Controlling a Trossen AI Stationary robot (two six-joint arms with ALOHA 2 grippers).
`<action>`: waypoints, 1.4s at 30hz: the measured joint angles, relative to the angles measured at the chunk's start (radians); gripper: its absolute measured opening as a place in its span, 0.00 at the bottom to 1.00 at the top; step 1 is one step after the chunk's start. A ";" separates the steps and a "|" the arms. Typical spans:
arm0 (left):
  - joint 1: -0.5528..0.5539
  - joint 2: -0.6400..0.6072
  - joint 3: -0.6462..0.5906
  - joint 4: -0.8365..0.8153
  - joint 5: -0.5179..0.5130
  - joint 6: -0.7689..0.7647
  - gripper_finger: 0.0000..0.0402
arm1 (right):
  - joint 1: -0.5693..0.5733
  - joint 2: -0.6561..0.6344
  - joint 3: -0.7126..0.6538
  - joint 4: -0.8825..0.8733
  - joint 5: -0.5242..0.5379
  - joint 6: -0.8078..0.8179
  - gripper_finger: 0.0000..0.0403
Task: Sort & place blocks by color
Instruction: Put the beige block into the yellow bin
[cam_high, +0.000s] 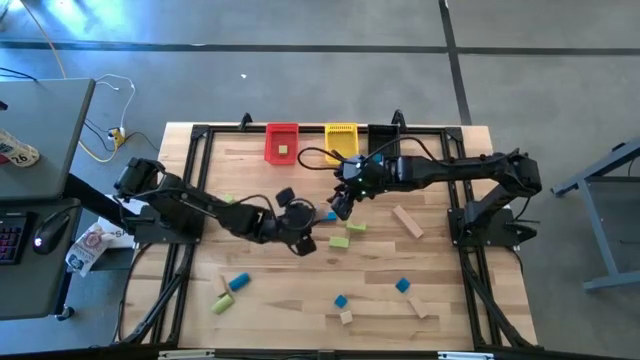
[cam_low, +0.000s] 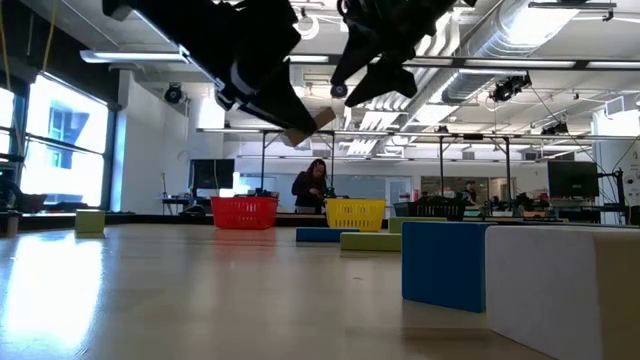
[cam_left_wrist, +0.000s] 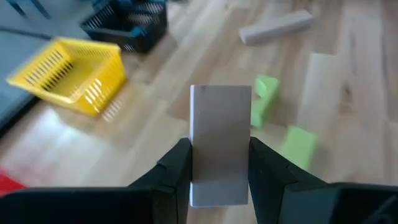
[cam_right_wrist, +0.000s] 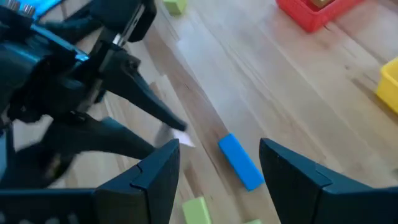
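My left gripper (cam_left_wrist: 219, 152) is shut on a plain tan block (cam_left_wrist: 221, 124) and hangs above the middle of the table (cam_high: 300, 232). My right gripper (cam_right_wrist: 219, 148) stands open in the air beside it (cam_high: 343, 203), over a blue block (cam_right_wrist: 241, 162) that lies flat on the wood. Two green blocks (cam_left_wrist: 264, 99) (cam_left_wrist: 298, 146) and a tan bar (cam_left_wrist: 277, 28) lie past the held block. More blue, green and tan blocks are scattered near the front edge (cam_high: 340, 300). My left gripper pinches the tan block by its two opposite long sides (cam_left_wrist: 194, 155) between its two fingers (cam_left_wrist: 177, 171). The block's far end sticks out past the fingertips. The fingers slant downward and lie along the block. The block is lifted clear of the table (cam_low: 312, 122).
A red bin (cam_high: 281, 142) with a block in it, a yellow bin (cam_high: 341, 140) and a black bin (cam_left_wrist: 127, 22) stand in a row at the far edge. A desk with a keyboard and mouse (cam_high: 40, 235) stands left of the table. A person (cam_low: 312, 188) is in the room behind.
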 joint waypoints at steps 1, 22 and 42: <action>0.006 0.000 0.000 0.015 -0.009 0.025 0.23 | 0.004 0.000 0.000 0.002 0.013 0.013 0.51; 0.024 0.000 0.000 0.285 -0.095 0.308 0.23 | 0.018 0.000 0.000 0.004 -0.009 0.066 0.48; 0.089 0.000 0.000 0.300 -0.092 0.295 0.43 | 0.002 0.001 0.001 -0.077 0.127 -0.006 0.08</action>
